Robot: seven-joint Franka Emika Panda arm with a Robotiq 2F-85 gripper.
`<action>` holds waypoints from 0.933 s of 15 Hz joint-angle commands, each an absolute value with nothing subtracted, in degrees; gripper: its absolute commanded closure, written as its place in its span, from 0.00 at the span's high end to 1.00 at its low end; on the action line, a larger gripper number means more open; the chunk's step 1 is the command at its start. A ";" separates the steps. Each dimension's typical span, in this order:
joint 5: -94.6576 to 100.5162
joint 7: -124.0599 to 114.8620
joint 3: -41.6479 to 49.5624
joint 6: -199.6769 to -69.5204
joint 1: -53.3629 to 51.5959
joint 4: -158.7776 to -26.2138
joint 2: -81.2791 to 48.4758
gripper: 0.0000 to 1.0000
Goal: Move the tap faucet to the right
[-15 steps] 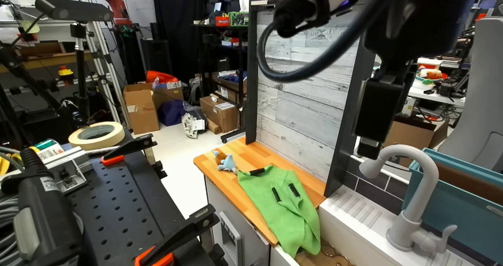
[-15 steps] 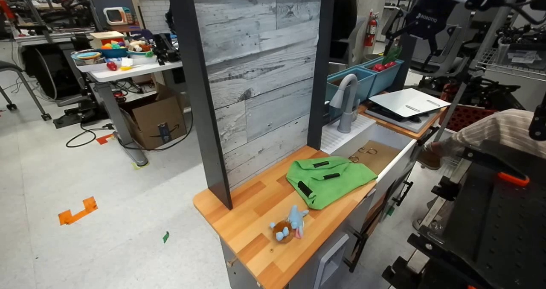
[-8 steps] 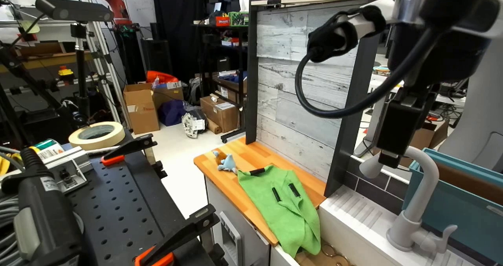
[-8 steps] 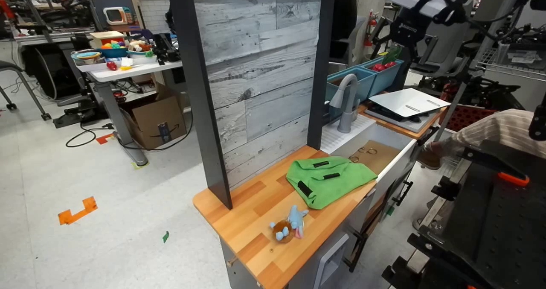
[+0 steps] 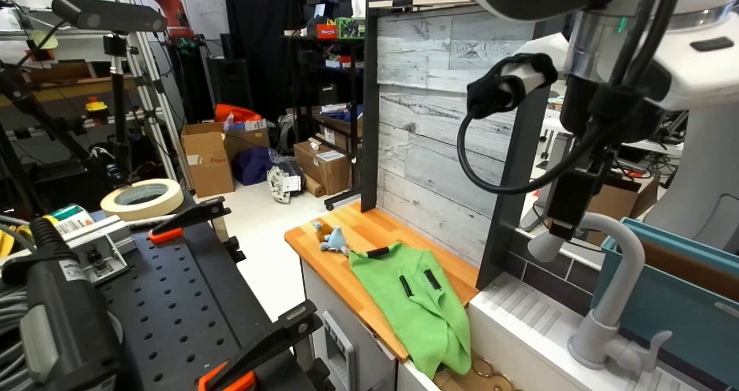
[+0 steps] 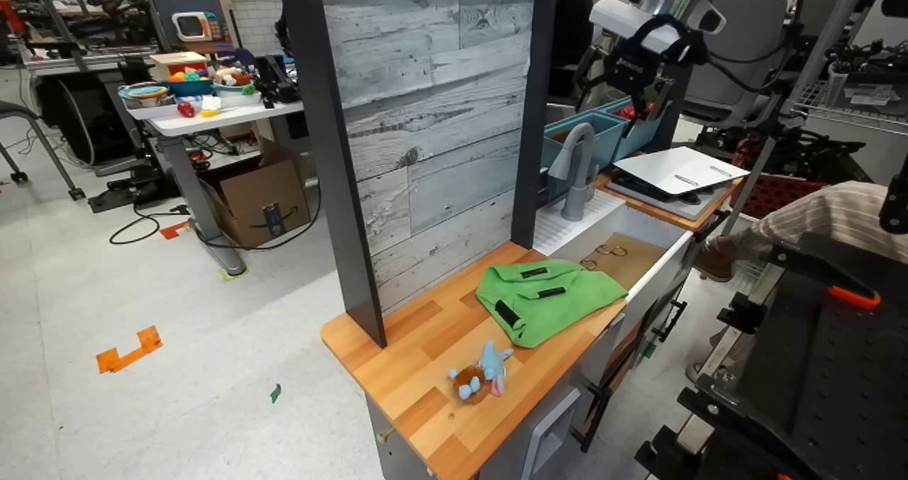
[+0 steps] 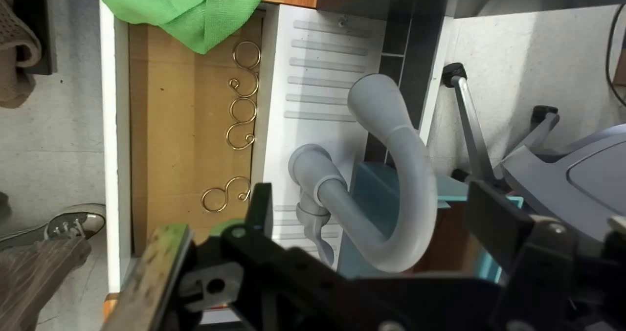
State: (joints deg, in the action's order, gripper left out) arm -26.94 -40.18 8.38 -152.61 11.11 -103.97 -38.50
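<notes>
Since the earlier frame the tool (image 7: pixel 377 208), its jaws wide apart, has shifted nearer the faucet (image 7: pixel 418 199), which stands unmoved on the ribbed white counter (image 7: pixel 313 131) beside the sink (image 7: pixel 110 150).

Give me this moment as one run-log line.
fingers: open, empty | gooseneck faucet: framed between fingers in wrist view, ungripped | green cloth: overhanging sink
</notes>
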 commanded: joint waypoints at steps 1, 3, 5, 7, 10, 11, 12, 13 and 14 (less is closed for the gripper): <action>-27.07 -42.47 8.26 -151.51 11.11 -97.25 -44.01 1.00; -27.09 -43.04 8.10 -151.00 11.40 -94.90 -45.93 1.00; -26.85 -43.61 8.08 -150.42 11.43 -93.00 -47.45 0.75; -25.99 -43.97 8.55 -149.67 11.02 -91.92 -48.33 0.65; -24.18 -44.40 9.68 -147.91 10.36 -91.44 -48.73 0.42; -23.93 -44.16 9.73 -147.03 10.47 -91.35 -48.66 0.35; -23.65 -43.80 9.79 -146.44 10.58 -91.59 -48.30 0.27; -23.34 -43.57 9.85 -146.19 10.59 -91.82 -47.85 0.20; -22.98 -43.35 9.95 -145.89 10.55 -92.42 -47.28 0.12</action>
